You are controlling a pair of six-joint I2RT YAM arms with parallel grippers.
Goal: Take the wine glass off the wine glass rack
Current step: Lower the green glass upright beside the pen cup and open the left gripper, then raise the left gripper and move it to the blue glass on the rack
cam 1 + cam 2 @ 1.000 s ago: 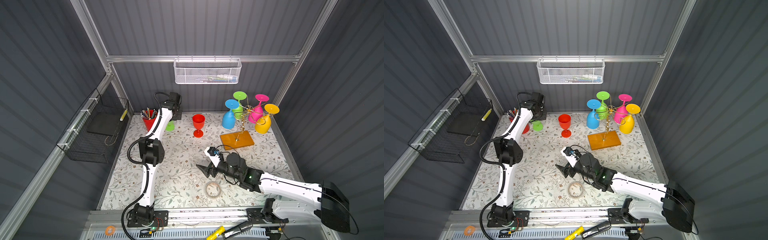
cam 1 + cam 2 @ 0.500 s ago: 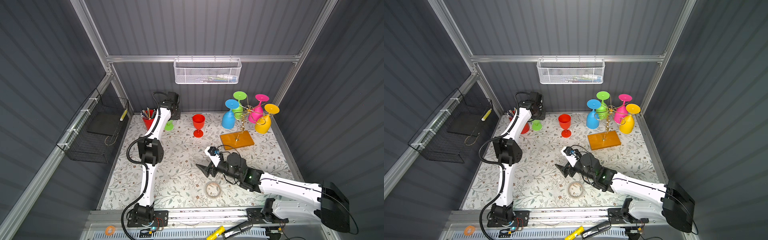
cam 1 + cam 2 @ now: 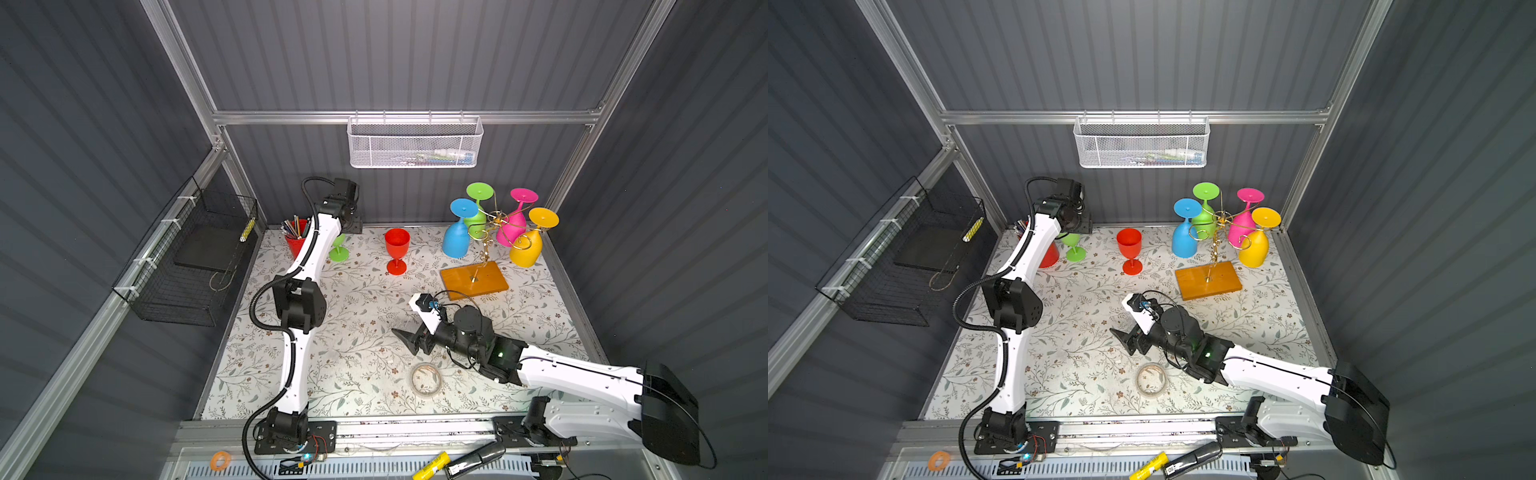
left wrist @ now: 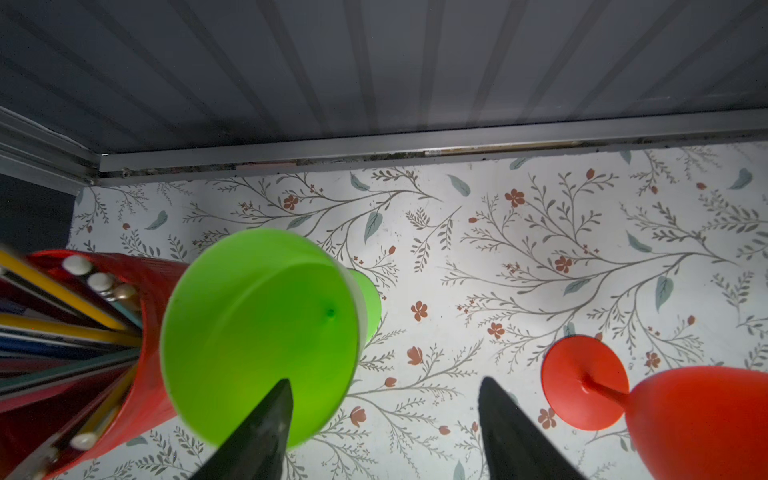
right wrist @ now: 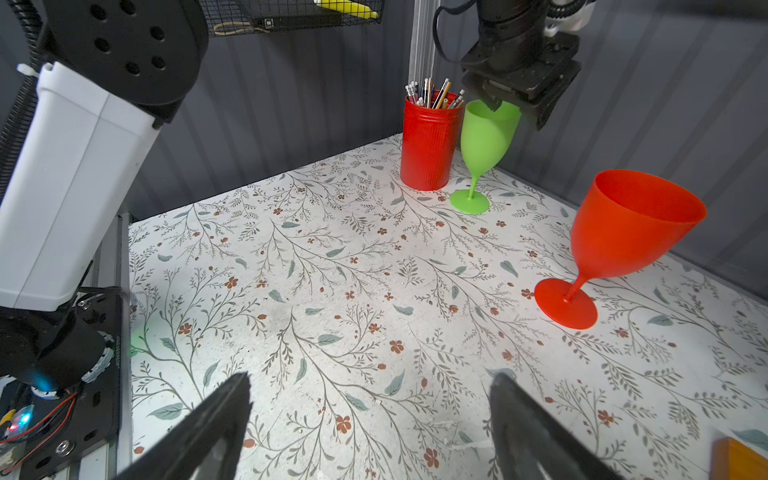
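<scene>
Green wine glass (image 5: 484, 137) standing at back-left corner of desk (image 5: 332, 270); left gripper (image 4: 385, 380) spread wide over rim, right gripper (image 5: 372, 376) wide, empty. Lift straight, clear of pencil cup (image 5: 428, 145).

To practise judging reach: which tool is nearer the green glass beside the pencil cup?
Left. The left tool hangs over the green glass; the right tool sits far off, centrally.

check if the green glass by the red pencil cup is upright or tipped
Upright: the green glass stands on its foot beside the red pencil cup, rim facing up.
</scene>
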